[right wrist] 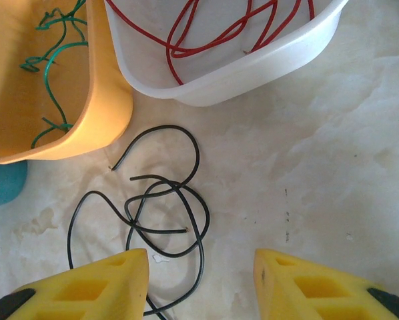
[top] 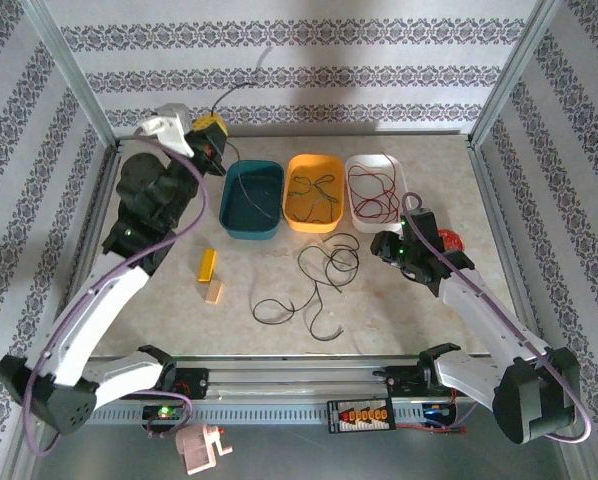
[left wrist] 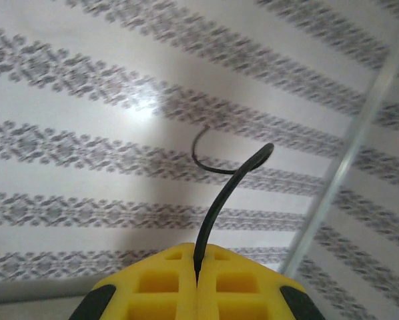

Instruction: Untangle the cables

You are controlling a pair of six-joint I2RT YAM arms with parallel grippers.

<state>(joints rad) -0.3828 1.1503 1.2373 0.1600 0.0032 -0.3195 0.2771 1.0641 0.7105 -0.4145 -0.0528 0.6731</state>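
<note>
Three tubs [top: 250, 234], two blocks [top: 209, 264], tangled cables [right wrist: 129, 222], one cable [left wrist: 216, 207] clamped

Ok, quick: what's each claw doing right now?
Left claw: closed, pinching a dark cable.
Right claw: open, holding nothing, above the black cables on the table.

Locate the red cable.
Top view: the red cable lies coiled inside the white bin, rightmost of three, beside the orange bin.
</note>
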